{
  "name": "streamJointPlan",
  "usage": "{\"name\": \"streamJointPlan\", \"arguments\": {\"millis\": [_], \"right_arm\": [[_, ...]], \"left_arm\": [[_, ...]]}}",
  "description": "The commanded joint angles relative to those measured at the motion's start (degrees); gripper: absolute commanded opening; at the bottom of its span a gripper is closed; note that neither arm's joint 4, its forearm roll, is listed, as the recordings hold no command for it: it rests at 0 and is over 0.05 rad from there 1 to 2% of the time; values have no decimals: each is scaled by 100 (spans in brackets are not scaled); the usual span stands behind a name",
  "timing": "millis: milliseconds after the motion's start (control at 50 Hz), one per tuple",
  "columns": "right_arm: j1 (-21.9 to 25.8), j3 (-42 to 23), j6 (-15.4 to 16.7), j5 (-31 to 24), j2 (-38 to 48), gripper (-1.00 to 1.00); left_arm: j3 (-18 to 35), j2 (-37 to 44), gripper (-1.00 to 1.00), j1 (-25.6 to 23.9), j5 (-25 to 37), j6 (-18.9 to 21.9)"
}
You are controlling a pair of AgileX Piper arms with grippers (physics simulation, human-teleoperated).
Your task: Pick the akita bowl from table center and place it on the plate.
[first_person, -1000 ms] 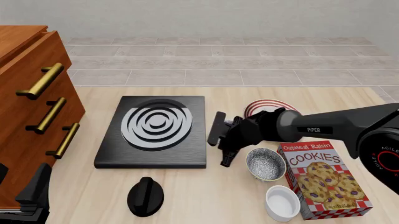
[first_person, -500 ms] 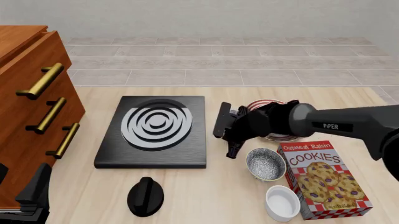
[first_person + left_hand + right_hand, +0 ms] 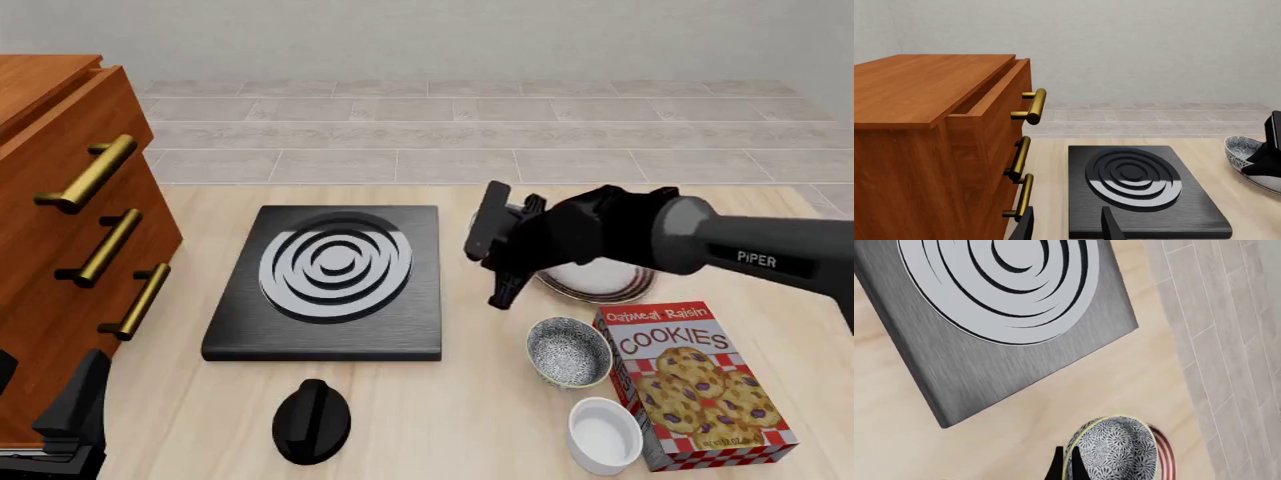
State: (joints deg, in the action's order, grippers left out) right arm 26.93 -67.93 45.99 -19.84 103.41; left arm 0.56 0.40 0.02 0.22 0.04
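In the right wrist view my right gripper is shut on the rim of the akita bowl, a small speckled bowl. The red stripes of the plate show just behind it. From the front, the right gripper hangs over the plate's stove-side edge, and the arm hides the bowl there. The bowl's edge also shows at the border of the left wrist view, held clear of the table. My left gripper is open with nothing between its fingers, low at the near left by the drawers.
A black stove slab lies left of the plate. A wooden drawer cabinet fills the left side. In front of the plate stand a dark-speckled bowl, a white bowl and a cookie box. A black rounded object sits near the front.
My right gripper has risen and moved away from the stove's front right corner toward the plate, carrying the bowl. The left arm has stayed still.
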Motion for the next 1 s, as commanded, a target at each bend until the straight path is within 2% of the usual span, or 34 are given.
{"name": "streamJointPlan", "arguments": {"millis": [20,80,140,180,220,280,340,400,480,520,580,760,900,1000], "right_arm": [[-380,120,-240,218,-252,-100],[-502,164,-523,329,-277,-100],[-662,276,-659,515,-358,-100],[-681,266,-980,543,-397,-100],[-784,333,-1049,652,-418,-100],[-877,375,-1314,773,-444,-100],[-1017,475,-1348,919,-395,-100],[-1161,473,-1564,961,-282,-100],[-1230,386,-1664,955,-182,-100],[-1329,339,-1582,923,-79,-100],[-1339,299,-1688,944,-11,-100],[-1395,105,-1725,916,218,-100],[-1314,-100,-2236,1032,317,-100],[-1313,-253,-2180,962,503,-100]], "left_arm": [[0,1,100,1,0,-1],[0,0,100,1,0,1],[0,3,100,1,1,-2],[0,0,100,0,0,0],[0,-3,100,0,0,1],[0,-1,100,0,0,-1],[0,-1,100,0,0,0],[0,0,100,-1,0,-1],[0,3,100,0,0,-1],[0,0,100,0,0,1],[0,1,100,-1,0,-1],[0,-2,100,-1,0,1],[0,0,100,-1,0,0],[0,-1,100,0,0,-1]]}}
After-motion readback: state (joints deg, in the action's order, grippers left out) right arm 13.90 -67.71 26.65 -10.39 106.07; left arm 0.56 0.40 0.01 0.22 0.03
